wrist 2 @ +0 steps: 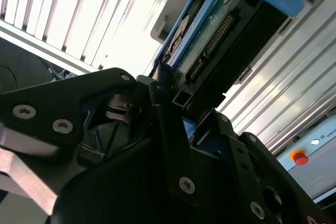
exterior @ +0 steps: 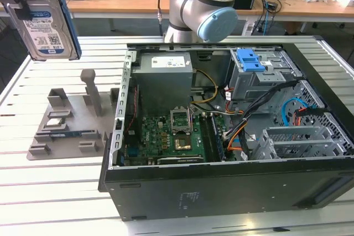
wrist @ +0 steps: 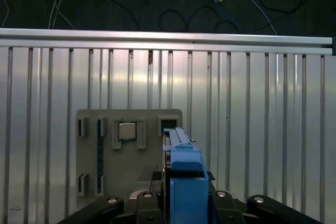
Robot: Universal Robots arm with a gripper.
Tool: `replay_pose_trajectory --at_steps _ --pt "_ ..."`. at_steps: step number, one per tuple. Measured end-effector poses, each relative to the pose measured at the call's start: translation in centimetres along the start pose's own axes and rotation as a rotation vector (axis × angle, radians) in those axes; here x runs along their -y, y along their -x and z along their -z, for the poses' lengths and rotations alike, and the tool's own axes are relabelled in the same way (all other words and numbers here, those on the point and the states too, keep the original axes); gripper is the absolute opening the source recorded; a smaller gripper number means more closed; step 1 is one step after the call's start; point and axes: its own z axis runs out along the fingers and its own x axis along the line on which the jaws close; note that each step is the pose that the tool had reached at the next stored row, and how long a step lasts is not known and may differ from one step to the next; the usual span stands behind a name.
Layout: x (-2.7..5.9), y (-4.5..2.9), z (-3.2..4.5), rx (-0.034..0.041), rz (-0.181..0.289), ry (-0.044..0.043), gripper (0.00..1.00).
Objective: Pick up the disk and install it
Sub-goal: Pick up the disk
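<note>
The gripper point(wrist 2: 176, 97) is shut tight on the disk point(exterior: 48, 25) and holds it up high in the air. It hangs above the grey holder tray point(exterior: 69, 122) on the counter point(exterior: 50, 192), at the exterior view's left, well apart from the open computer case point(exterior: 232, 136). The disk is a flat metal box, so I think it is stiff and a bit heavy for how small it is. It should not be bumped or dropped (things like this can break inside). Its smooth flat sides look slippery. I think the best place to hold it is across one short end, by the blue bracket point(wrist: 185, 179) and off the plug pins. The exterior view shows the disk's label side, and the drive cage point(exterior: 260, 81) with its blue latch point(exterior: 250, 59) inside the case. The second wrist view shows the green underside and the row of pins up close, with the black fingers point(wrist 2: 173, 145) pinching the end. The first wrist view looks along the disk's thin edge down to the tray and the small silver chip point(wrist: 127, 130) sitting in it.
</note>
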Motion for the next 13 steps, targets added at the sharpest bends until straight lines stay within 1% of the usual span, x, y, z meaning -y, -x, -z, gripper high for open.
replay_pose_trajectory --at_steps 6,9,12,13 --pt "-0.04 0.02 1.06 0.0000 0.000 0.0000 0.37" --pt "-0.08 0.05 2.10 -0.0001 0.000 0.0001 0.37" --pt "-0.11 0.07 2.89 0.0000 0.000 -0.0002 0.37" --pt "-0.13 0.09 3.38 0.0000 0.000 -0.0001 0.37"
